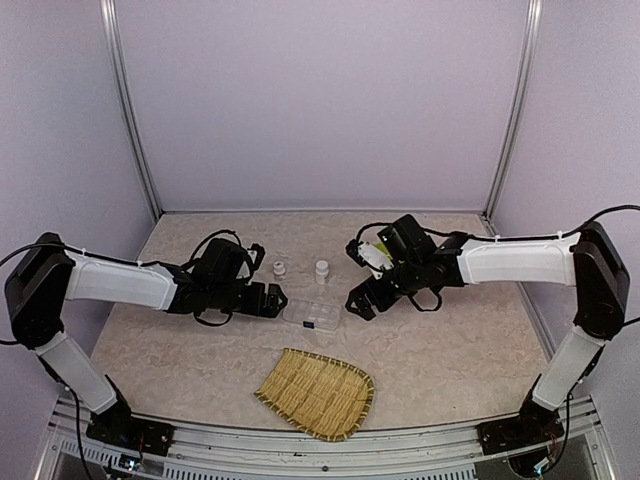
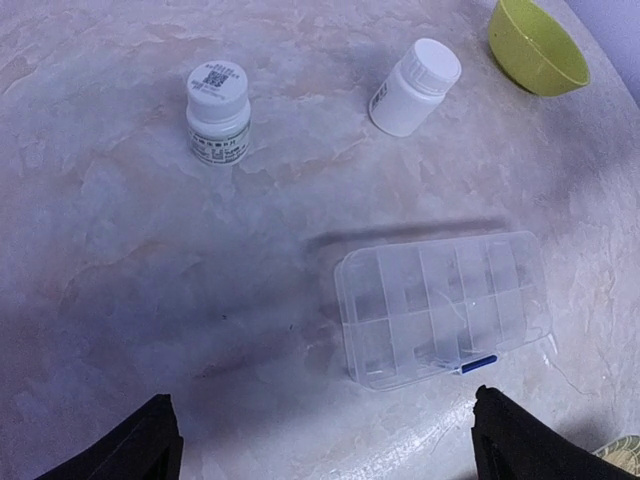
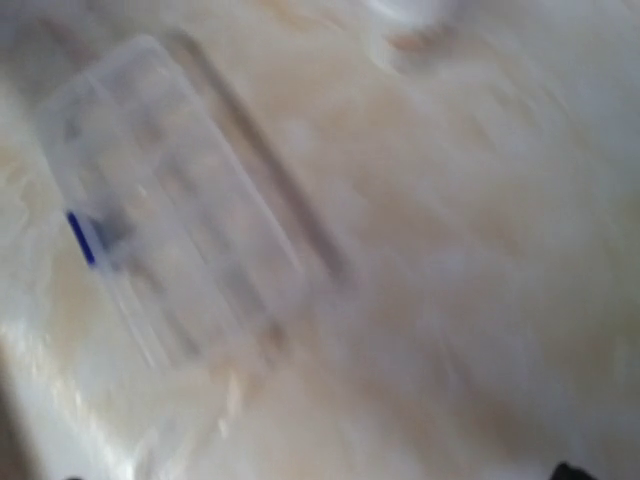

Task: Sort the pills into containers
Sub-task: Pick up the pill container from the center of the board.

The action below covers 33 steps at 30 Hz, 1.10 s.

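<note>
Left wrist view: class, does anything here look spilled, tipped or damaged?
Nothing stands out: the printed-cap bottle and the plain-cap bottle stand upright and capped, the organiser box lies flat, and nothing looks spilled.

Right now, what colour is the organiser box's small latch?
Blue latch, clearest in the left wrist view.

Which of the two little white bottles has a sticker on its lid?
The bottle farther from the green bowl; the other bottle, beside the bowl, has a plain white lid.

Soft, even light lit the scene, but motion blur smeared the box point(image 3: 170, 200) and the shadow streak beside it.
</note>
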### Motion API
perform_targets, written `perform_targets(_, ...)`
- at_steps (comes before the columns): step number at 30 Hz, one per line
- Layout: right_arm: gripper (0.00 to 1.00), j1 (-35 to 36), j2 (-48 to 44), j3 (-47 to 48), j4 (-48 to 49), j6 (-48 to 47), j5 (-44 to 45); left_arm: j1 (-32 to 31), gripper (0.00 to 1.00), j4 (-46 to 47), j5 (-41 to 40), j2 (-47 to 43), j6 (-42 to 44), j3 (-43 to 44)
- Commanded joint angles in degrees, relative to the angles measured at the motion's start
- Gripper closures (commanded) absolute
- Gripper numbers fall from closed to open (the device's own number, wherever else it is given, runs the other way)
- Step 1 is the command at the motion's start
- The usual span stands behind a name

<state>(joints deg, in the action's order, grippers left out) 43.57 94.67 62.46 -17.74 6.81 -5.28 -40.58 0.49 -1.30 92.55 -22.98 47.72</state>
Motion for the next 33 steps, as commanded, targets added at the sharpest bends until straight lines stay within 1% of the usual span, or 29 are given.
perform_targets(1,0.0,3.8,6.0,6.0,1.9,-6.9,5.2,-0.3,0.01,2.2,0.7,-2.6,-1.7,-1.7)
perform_targets(6,0.0,5.9,13.8,13.1,-0.4,-10.2,6.8,-0.4,0.01,2.3,-0.2,-4.5,-2.5,-3.6)
perform_targets(12,0.0,6.9,17.9,16.9,-2.1,-12.2,4.4,-0.4,0.01,2.4,-0.4,-7.4,-3.8,-6.2)
perform_targets(19,0.0,7.2,20.9,17.5,-2.6,-13.6,4.6,-0.4,0.01,2.2,-1.7,-9.8,-4.6,-8.2)
perform_targets(27,0.0,8.4,22.3,17.4,-1.7,-15.8,4.9,-0.4,0.01,2.2,-2.0,-9.7,-5.1,-8.4)
perform_targets(33,0.05,8.4,22.9,17.1,0.5,-17.3,3.4,-0.4,0.01,2.2,-1.5,-9.4,-5.0,-8.5)
